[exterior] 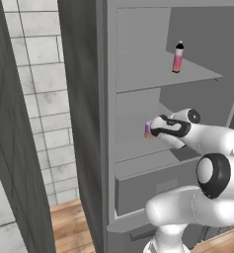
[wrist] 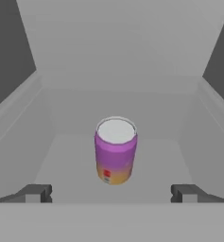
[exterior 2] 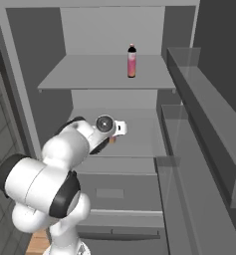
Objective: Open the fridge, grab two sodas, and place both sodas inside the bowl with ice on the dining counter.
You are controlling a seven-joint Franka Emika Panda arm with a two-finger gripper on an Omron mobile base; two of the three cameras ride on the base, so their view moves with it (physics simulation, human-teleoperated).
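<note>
the fridge (exterior 2: 55,74) stands open in front of me, grey shelves bare but for two drinks. my gripper (wrist: 111,193) reaches onto the middle shelf with its fingers spread as wide as they go, holding nothing. the purple-pink soda can (wrist: 115,150) stands upright just ahead, centred between my fingertips (wrist: 35,193) but not yet touched. the slim pink bottle (exterior 2: 132,61) with a black cap stands on the shelf above. i judge the can light, rigid and smooth, likely to slip or tip if nudged, so i would close on its straight sides about mid-height.
</note>
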